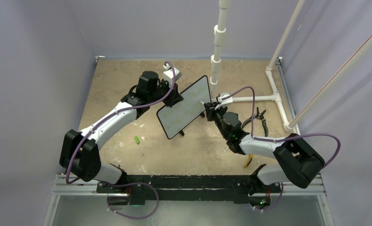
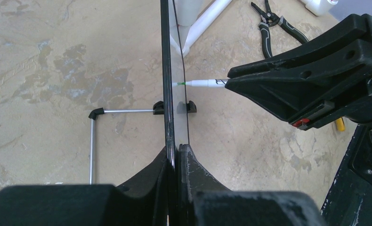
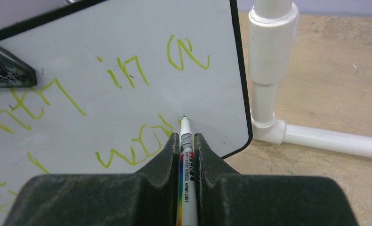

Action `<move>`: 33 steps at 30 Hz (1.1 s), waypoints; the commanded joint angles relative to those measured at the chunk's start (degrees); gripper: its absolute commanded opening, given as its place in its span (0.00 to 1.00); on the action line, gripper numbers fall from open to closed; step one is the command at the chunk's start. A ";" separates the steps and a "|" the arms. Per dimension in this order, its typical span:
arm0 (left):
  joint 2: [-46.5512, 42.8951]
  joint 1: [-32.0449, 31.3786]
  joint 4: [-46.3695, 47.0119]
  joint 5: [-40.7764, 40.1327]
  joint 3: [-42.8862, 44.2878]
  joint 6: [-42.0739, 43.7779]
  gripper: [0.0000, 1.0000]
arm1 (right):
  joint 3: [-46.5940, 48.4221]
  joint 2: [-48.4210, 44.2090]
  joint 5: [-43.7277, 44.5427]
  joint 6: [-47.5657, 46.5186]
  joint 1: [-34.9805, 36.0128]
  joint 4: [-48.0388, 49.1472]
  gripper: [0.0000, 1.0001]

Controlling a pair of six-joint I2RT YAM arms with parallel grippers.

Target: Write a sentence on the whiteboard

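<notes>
The whiteboard (image 1: 184, 107), white with a thin black frame, stands tilted on the table. My left gripper (image 1: 173, 97) is shut on its top edge; the left wrist view shows the board edge-on (image 2: 165, 70) between the shut fingers (image 2: 193, 169). My right gripper (image 1: 209, 109) is shut on a white marker (image 3: 186, 160) with a green tip. The tip touches the board face (image 3: 127, 42) near its right edge. The sentence (image 3: 127, 75) is green handwriting in two lines on the board. The marker also shows in the left wrist view (image 2: 203, 83).
White PVC pipes (image 1: 217, 52) stand just behind the board. Black pliers (image 1: 259, 120) lie to the right. A green marker cap (image 1: 137, 140) lies on the table at the left. A yellow-handled tool (image 1: 248, 160) lies by the right arm.
</notes>
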 commanded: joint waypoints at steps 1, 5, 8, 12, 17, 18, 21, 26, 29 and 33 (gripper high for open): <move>-0.55 -0.32 -0.31 3.10 -0.93 2.05 0.00 | 1.29 -1.20 -0.67 -0.61 -0.04 4.39 0.00; -0.67 -0.27 -0.29 3.15 -0.92 2.06 0.00 | 1.24 -1.44 -0.48 -0.65 -0.08 4.82 0.00; -0.66 -0.32 -0.29 3.14 -0.93 2.02 0.00 | 1.26 -1.65 -0.26 -0.74 -0.04 4.86 0.00; -0.76 -0.32 -0.29 2.99 -0.93 2.12 0.00 | 2.08 -0.13 -0.06 -0.27 -0.08 3.20 0.00; -0.85 -0.32 -0.46 2.85 -1.01 2.21 0.00 | 2.67 1.46 0.14 0.68 -0.08 0.71 0.00; -0.85 -0.32 -0.46 2.87 -1.02 2.23 0.00 | 2.73 1.70 0.26 1.01 -0.06 0.13 0.00; -0.85 -0.32 -0.48 2.79 -1.01 2.18 0.00 | 2.98 2.45 0.29 1.90 -0.04 -1.66 0.00; -0.85 -0.32 -0.47 2.67 -1.00 2.24 0.00 | 3.20 2.99 0.40 2.86 -0.06 -2.44 0.00; -0.79 -0.32 -0.46 2.64 -1.09 2.27 0.00 | 3.63 3.40 1.45 3.05 -0.04 -3.01 0.00; -0.76 -0.32 -0.47 2.70 -1.11 2.25 0.00 | 4.61 3.96 2.03 3.02 -0.04 -3.64 0.00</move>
